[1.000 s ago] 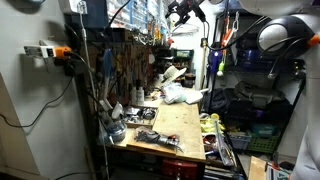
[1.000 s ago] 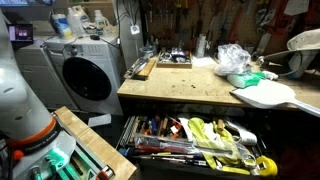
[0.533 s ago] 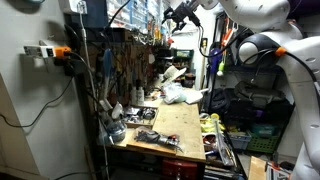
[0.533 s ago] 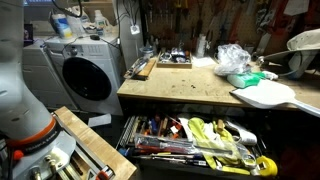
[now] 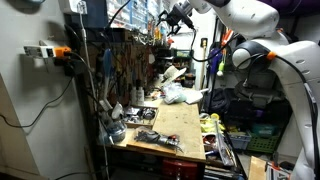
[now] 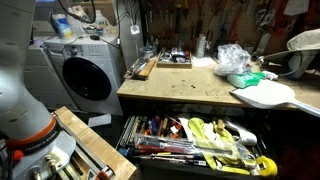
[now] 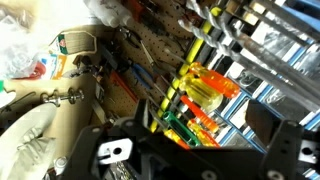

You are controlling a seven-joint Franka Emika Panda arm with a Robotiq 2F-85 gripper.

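My gripper [image 5: 176, 14] is high above the workbench [image 5: 178, 124], up by the shelves on the back wall. In the wrist view the gripper [image 7: 205, 122] is open, with its dark fingers [image 7: 268, 128] spread apart. A row of screwdrivers with yellow, orange and green handles [image 7: 200, 88] hangs in a wall rack straight ahead, showing between the fingers. I cannot tell whether the fingers touch them. The gripper holds nothing. It is out of view in the exterior view that looks along the bench front.
A pegboard of hand tools [image 5: 125, 70] lines the wall. A crumpled plastic bag [image 6: 232, 58] and a small tray [image 6: 174, 60] lie on the bench. An open drawer full of tools [image 6: 190, 140] juts out below. A washing machine [image 6: 85, 75] stands beside.
The arm has swung at the top of the exterior view, carrying the gripper a little towards the wall rack. Nothing on the bench has moved.
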